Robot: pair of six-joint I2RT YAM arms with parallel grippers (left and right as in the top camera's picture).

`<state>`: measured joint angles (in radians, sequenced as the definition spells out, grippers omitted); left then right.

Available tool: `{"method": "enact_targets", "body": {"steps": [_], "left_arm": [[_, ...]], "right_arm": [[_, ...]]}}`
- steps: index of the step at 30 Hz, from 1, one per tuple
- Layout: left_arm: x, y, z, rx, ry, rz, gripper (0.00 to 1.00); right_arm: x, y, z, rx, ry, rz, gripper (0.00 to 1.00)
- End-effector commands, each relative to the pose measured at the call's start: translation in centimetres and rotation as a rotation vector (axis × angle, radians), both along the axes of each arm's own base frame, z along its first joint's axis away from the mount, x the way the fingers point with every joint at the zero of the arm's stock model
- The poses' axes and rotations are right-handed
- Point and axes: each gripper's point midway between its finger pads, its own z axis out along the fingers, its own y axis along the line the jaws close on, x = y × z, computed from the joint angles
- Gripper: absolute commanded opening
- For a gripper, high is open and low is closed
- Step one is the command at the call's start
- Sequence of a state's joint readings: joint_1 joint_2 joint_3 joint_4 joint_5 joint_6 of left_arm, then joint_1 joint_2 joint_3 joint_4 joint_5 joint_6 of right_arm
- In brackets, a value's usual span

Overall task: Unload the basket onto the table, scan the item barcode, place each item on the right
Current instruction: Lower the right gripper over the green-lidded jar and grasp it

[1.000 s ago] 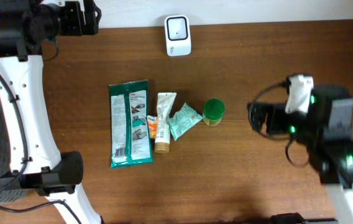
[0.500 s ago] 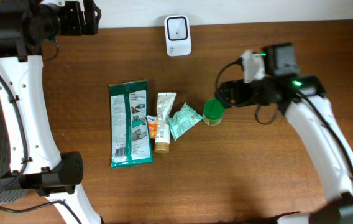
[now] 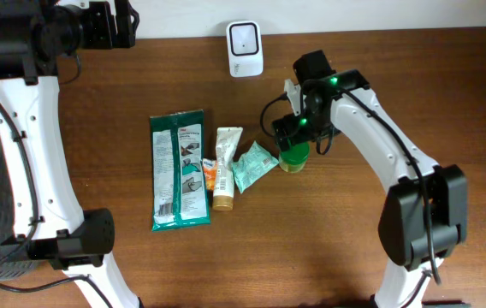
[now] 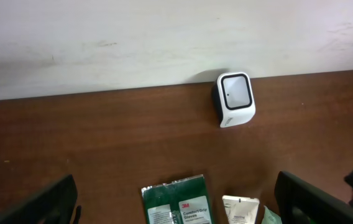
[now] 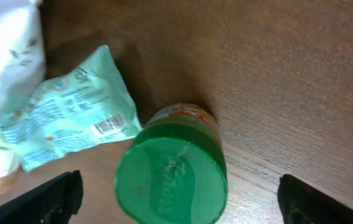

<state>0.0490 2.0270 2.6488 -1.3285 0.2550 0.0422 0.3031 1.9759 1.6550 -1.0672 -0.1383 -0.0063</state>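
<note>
My right tool (image 5: pixel 178 186) has swung over the small round green-lidded jar (image 5: pixel 167 163) — wide open, empty, ready to grab.

The green pack (image 4: pixel 176 202), low between the left jaws, bears a red 3M logo and, under it, the dark words "Comfort Grip Gloves". The mint sachet (image 5: pixel 71 118), between the right jaws, carries a black barcode (image 5: pixel 109 126) and lines of small print too fine to read. The jar (image 5: pixel 170 174), just beside it and also between the right jaws, shows red lettering on its side label and a raised mark on its green lid, neither legible. The tube (image 4: pixel 240 208), next to the pack between the left jaws, has print that cannot be read.
</note>
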Motion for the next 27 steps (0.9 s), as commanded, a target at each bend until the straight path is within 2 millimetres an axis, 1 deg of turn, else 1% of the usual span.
{"method": "enact_targets", "body": {"steps": [1, 6, 8, 12, 15, 18, 20, 21, 22, 25, 27], "left_arm": [[-0.8, -0.2, 1.8, 0.007, -0.046, -0.019, 0.99], [-0.8, -0.2, 1.8, 0.007, -0.046, -0.019, 0.99], [-0.8, -0.2, 1.8, 0.007, -0.046, -0.019, 0.99], [-0.8, -0.2, 1.8, 0.007, -0.047, -0.019, 0.99], [-0.8, -0.2, 1.8, 0.007, -0.046, -0.019, 0.99], [-0.8, -0.2, 1.8, 0.007, -0.046, -0.019, 0.99], [-0.8, -0.2, 1.8, 0.007, -0.047, -0.019, 0.99], [-0.8, -0.2, 1.8, 0.007, -0.046, -0.019, 0.99], [-0.8, -0.2, 1.8, 0.007, -0.047, -0.019, 0.99], [-0.8, -0.2, 1.8, 0.007, -0.046, -0.019, 0.99], [-0.8, -0.2, 1.8, 0.007, -0.046, -0.019, 0.99]], "right_arm": [[0.2, 0.1, -0.3, -0.018, -0.001, 0.016, 0.91], [-0.4, 0.5, -1.3, 0.003, 0.037, 0.022, 0.88], [-1.1, 0.5, -2.1, -0.005, 0.058, 0.028, 0.88], [-1.8, 0.7, -3.4, -0.01, 0.071, 0.038, 0.88], [-2.1, 0.9, -4.0, -0.012, 0.074, 0.047, 0.88], [-1.9, 1.0, -4.0, -0.012, 0.063, 0.047, 0.78], [-1.8, 0.7, -4.1, -0.027, 0.058, 0.043, 0.7], [-1.7, 0.4, -4.1, -0.044, 0.058, 0.019, 0.66], [-1.6, 0.1, -4.1, -0.056, 0.056, -0.01, 0.65], [-1.2, -0.7, -4.0, -0.092, 0.051, -0.118, 0.57], [-0.9, -1.2, -3.5, -0.109, 0.048, -0.201, 0.51]]}}
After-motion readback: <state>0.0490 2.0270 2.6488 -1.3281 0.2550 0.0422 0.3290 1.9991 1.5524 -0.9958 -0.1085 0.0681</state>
